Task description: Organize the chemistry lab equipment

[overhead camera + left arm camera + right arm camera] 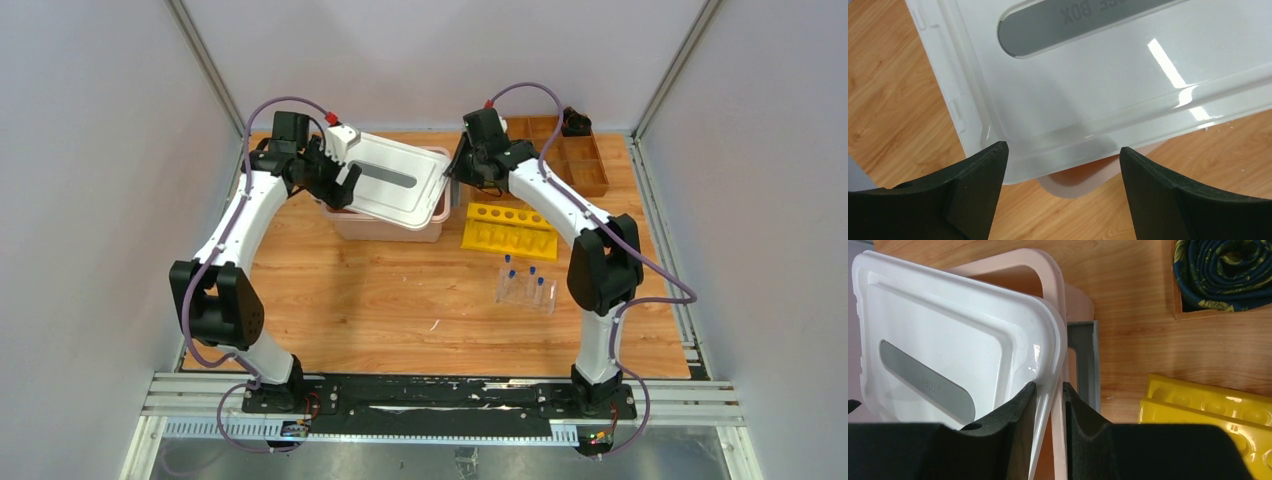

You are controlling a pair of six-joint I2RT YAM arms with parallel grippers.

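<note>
Lid (400,180), white, lies askew over pale bin (385,228) at 12 o'clock on the table (330,300). Right gripper (1048,387) is at the lid's 3 o'clock edge, jaws clamped on the rim. Left gripper (1063,150) is over the lid's 9 o'clock edge, jaws spread wide. Clear tube rack (525,290) holding blue-capped tubes (532,270) stands at 4 o'clock from the bin, just in front of a yellow rack (510,230).

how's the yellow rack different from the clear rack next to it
The yellow rack is opaque and its holes look empty; the clear rack is see-through and holds blue-capped tubes. The yellow rack is longer and lies farther from the arm bases. Both sit on the table, untouched.
</note>
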